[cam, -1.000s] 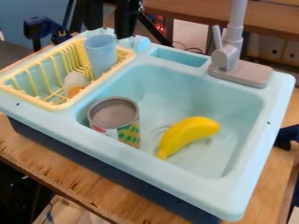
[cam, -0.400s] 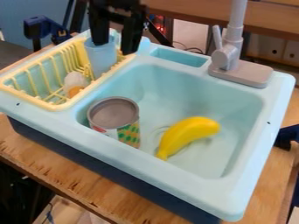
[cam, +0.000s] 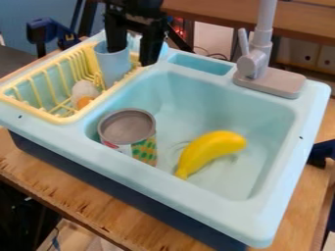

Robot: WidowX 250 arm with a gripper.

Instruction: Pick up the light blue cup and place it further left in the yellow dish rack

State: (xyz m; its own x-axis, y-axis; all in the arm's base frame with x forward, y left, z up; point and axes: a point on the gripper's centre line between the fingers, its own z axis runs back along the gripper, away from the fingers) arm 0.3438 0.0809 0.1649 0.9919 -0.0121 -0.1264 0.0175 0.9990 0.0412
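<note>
The hand (cam: 134,55) hangs at the upper left, over the back edge of the sink (cam: 196,185), beside the faucet's side of the rack. Its fingers are spread and point down, with a wide gap between them. One finger's tip is at the mouth of the cup (cam: 114,64); whether it dips inside or only overlaps the opening, I cannot tell. The other finger is to the right of the cup, near the corner of the rack (cam: 64,119). Nothing is pinched between them.

The cup is light blue and upright, at the back right end of the yellow rack. In the same rack, nearer the front, lies a small white thing (cam: 84,89) with an orange part (cam: 83,102) at its lower end.

In the light blue basin, a can (cam: 128,128) is upright by the left wall, its grey top facing up and its side patterned with green on yellow. To the right of the can, apart from it, a yellow banana (cam: 213,147) lies on the basin floor. The grey faucet (cam: 256,63) rises at the back right, next to a small recess (cam: 202,63). The sink rests on a wooden desk (cam: 105,215).
</note>
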